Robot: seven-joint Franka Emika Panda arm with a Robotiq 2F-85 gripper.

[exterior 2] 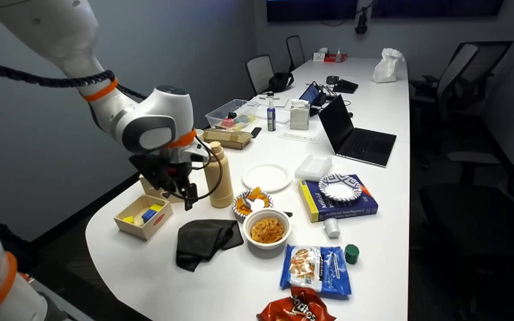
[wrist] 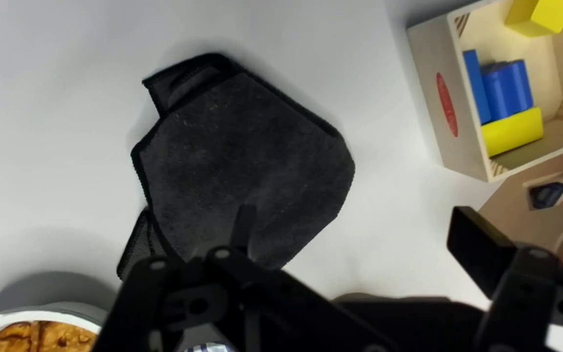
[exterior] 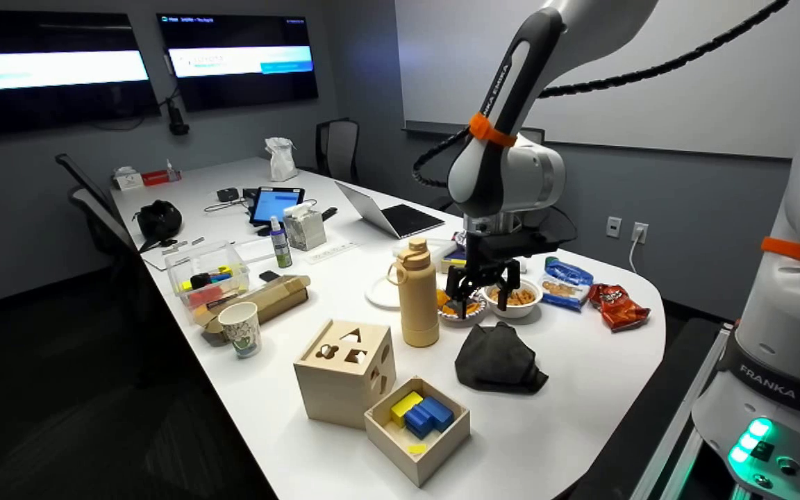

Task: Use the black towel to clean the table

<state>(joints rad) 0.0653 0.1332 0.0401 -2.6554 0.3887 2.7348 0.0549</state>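
The black towel (exterior: 498,360) lies crumpled and partly folded on the white table (exterior: 580,389). It also shows in an exterior view (exterior 2: 205,240) and fills the middle left of the wrist view (wrist: 247,161). My gripper (exterior: 483,307) hangs above the table, higher than the towel and apart from it. In the wrist view the gripper (wrist: 359,234) has its fingers wide apart with nothing between them. The left finger overlaps the towel's lower part in that view; the right finger is off to the towel's side.
Close to the towel stand a tan bottle (exterior: 419,295), a bowl of pretzels (exterior 2: 267,229), a paper bowl of orange food (exterior 2: 252,204) and a wooden tray of blocks (exterior: 417,430). The wooden shape box (exterior: 346,371), a blue snack bag (exterior 2: 315,269) and a red bag (exterior 2: 297,307) lie further out.
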